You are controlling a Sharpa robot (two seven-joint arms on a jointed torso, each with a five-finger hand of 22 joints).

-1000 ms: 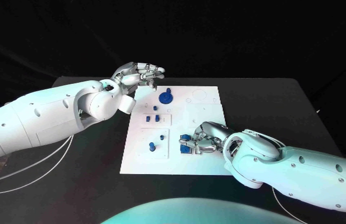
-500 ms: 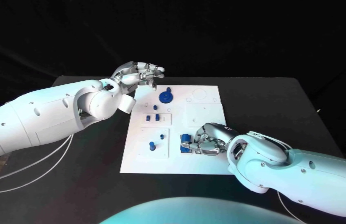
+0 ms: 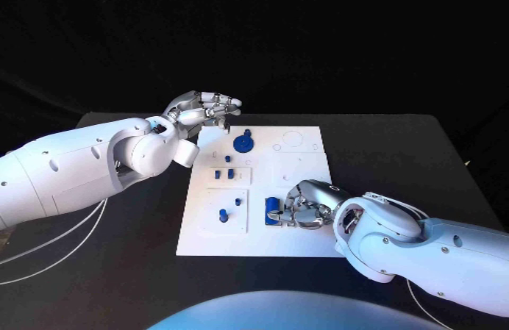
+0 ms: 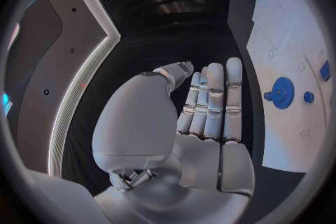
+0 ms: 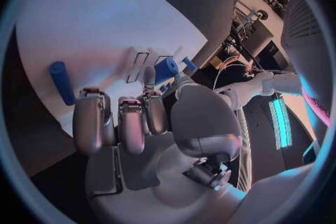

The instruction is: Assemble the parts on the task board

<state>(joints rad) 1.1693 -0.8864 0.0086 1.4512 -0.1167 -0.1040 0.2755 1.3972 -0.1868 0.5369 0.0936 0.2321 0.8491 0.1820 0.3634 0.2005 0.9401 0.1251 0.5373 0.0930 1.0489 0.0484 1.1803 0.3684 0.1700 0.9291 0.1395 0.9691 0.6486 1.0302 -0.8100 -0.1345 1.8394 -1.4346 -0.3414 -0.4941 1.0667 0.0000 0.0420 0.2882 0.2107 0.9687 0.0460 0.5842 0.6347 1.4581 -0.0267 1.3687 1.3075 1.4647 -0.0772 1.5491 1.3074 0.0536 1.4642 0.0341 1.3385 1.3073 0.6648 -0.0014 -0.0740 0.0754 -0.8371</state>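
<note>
The white task board (image 3: pixel 212 243) lies in the middle of the black table. A blue gear (image 3: pixel 244 142) stands at its far end, and small blue pegs (image 3: pixel 223 174) and another peg (image 3: pixel 223 214) stand in its left panels. My right hand (image 3: pixel 304 209) hangs above the board's near right part with its fingers curled down. Its fingertips are above a blue part (image 3: pixel 273 203), and I see nothing held in the palm. In the right wrist view a blue cylinder (image 5: pixel 61 83) lies flat on the board (image 5: pixel 91 22) beside the fingers (image 5: pixel 129 123). My left hand (image 3: pixel 201 111) hangs above the board's far left corner and holds nothing.
In the left wrist view the left hand (image 4: pixel 210 106) has straight fingers beside the board (image 4: pixel 287 140) and the gear (image 4: pixel 282 92). Black table surrounds the board on all sides. White cables trail off the table's left edge (image 3: pixel 64 249).
My right hand has crept a little to the right over the blue parts on the near right of the board. The left hand has stayed still.
</note>
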